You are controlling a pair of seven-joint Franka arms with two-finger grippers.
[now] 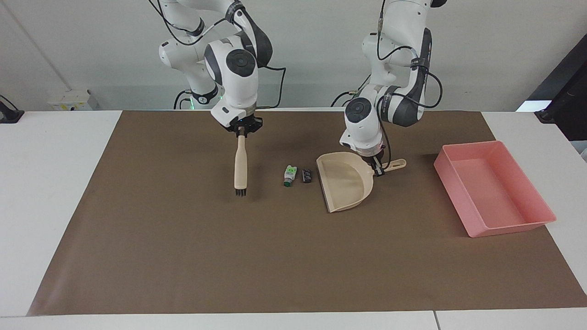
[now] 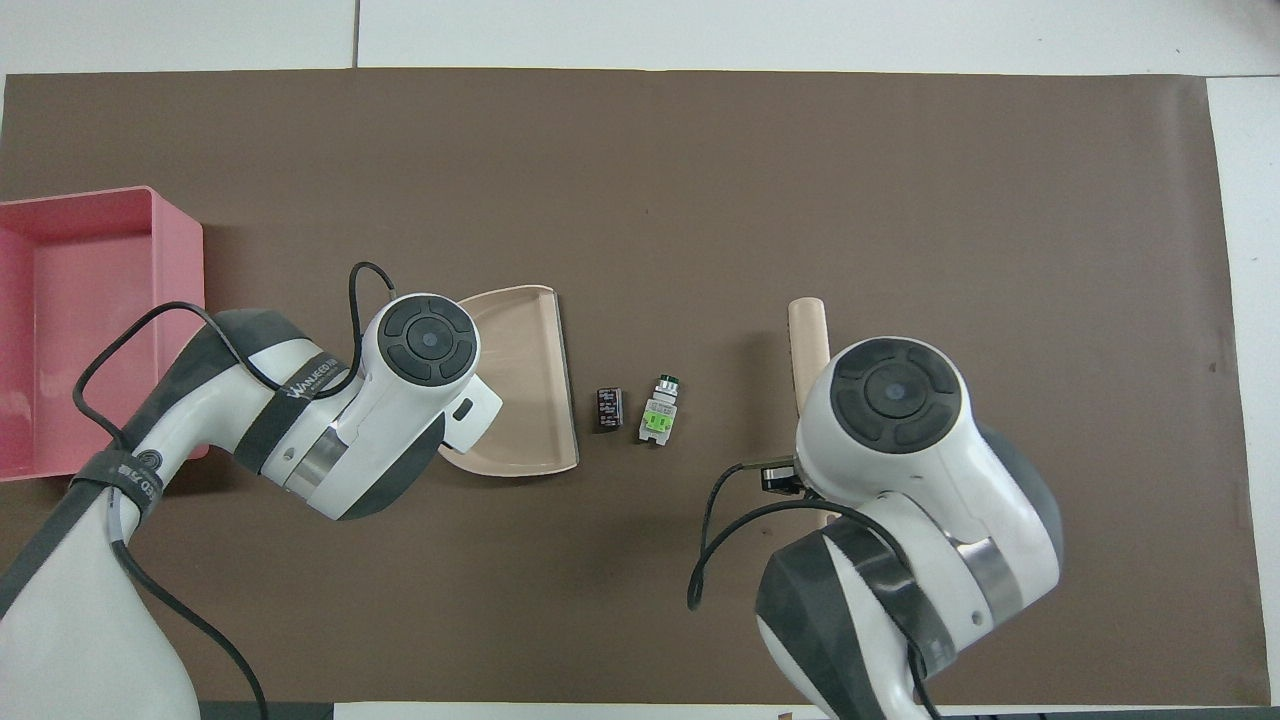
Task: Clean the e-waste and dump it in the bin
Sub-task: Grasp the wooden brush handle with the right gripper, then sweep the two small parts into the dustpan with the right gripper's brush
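Note:
The e-waste lies mid-mat: a white cylinder-like piece point(image 1: 290, 175) point(image 2: 657, 411) with a green label, and a small dark block point(image 1: 307, 176) point(image 2: 609, 409) beside it. My left gripper point(image 1: 378, 170) is shut on the handle of the beige dustpan point(image 1: 346, 185) point(image 2: 520, 380), whose open edge faces the dark block. My right gripper point(image 1: 241, 133) is shut on the handle of the beige brush point(image 1: 240, 165) point(image 2: 808, 335). The brush hangs bristles down, well above the mat, beside the white piece toward the right arm's end. The pink bin point(image 1: 490, 192) point(image 2: 90, 330) stands at the left arm's end.
A brown mat point(image 1: 275, 256) covers most of the white table. In the overhead view both arms hide their own grippers and part of the dustpan and brush.

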